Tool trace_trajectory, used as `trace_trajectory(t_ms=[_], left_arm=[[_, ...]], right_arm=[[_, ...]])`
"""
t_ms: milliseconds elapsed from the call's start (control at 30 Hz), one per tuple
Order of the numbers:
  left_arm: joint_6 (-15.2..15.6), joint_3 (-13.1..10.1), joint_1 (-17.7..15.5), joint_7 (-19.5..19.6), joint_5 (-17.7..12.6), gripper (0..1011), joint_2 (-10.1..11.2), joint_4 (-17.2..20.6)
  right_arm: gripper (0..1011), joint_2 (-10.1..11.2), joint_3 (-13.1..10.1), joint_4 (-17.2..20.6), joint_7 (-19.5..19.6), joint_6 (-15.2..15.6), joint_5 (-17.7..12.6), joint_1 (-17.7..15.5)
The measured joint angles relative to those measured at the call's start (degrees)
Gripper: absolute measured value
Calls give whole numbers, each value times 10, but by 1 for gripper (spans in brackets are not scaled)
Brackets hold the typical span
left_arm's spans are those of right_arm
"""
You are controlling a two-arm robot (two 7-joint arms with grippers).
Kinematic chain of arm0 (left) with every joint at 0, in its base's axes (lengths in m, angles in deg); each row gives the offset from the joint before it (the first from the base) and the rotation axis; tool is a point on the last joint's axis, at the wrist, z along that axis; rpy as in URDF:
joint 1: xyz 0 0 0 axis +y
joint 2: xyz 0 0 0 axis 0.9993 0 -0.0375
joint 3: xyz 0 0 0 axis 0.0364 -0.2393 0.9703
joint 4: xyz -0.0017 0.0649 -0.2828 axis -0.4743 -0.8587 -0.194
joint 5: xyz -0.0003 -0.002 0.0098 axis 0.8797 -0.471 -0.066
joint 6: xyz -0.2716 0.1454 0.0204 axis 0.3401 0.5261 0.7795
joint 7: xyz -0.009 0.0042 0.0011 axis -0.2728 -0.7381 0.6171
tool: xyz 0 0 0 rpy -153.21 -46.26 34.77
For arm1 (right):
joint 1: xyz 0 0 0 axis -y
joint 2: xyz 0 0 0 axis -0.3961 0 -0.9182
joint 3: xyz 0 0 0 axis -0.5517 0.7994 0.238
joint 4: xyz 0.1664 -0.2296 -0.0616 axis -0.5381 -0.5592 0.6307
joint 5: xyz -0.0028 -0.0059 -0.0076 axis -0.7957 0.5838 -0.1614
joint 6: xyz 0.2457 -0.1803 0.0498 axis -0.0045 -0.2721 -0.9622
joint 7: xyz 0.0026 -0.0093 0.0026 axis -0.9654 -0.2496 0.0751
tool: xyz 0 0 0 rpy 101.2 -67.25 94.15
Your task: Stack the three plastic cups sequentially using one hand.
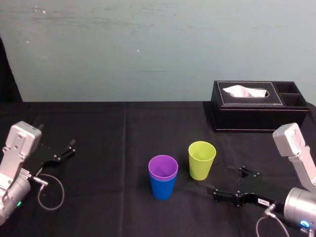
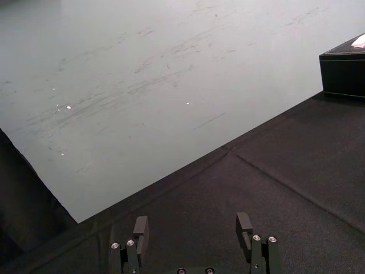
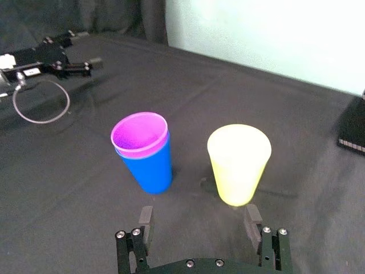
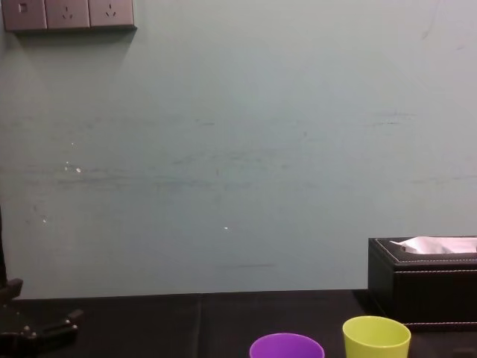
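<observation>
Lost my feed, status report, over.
Right gripper open, empty, beside yellow-green cup. Left gripper open, parked far left. Purple cup nested in blue cup; yellow-green unstacked. Nothing in the way.

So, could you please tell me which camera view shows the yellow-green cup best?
The right wrist view: the yellow-green cup stands whole and close, just beyond the open right pincer. The head view shows it whole but farther off; the chest view, its upper part.

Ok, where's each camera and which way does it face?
Head: above, looking down at purple cup in blue cup, yellow-green cup; both arms show.
Left wrist: behind open left end effector, facing wall.
Right wrist: behind open right end effector, facing the cups.
Chest: low, facing wall; shares cup rims, tissue box with head.
</observation>
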Motion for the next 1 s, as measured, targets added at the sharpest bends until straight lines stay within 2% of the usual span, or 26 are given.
trace_trajectory(t_ms=[167, 367, 700, 1000], left_arm=[[0, 0, 0, 0, 0, 1000, 0, 0], [0, 0, 0, 0, 0, 1000, 0, 0], [0, 0, 0, 0, 0, 1000, 0, 0], [0, 0, 0, 0, 0, 1000, 0, 0]], right_arm=[[1000, -3, 0, -7, 5, 23, -4, 1], [1000, -22, 11, -31, 13, 38, 6, 20], [1000, -59, 25, -80, 19, 28, 32, 47], [1000, -79, 29, -106, 15, 8, 59, 64]])
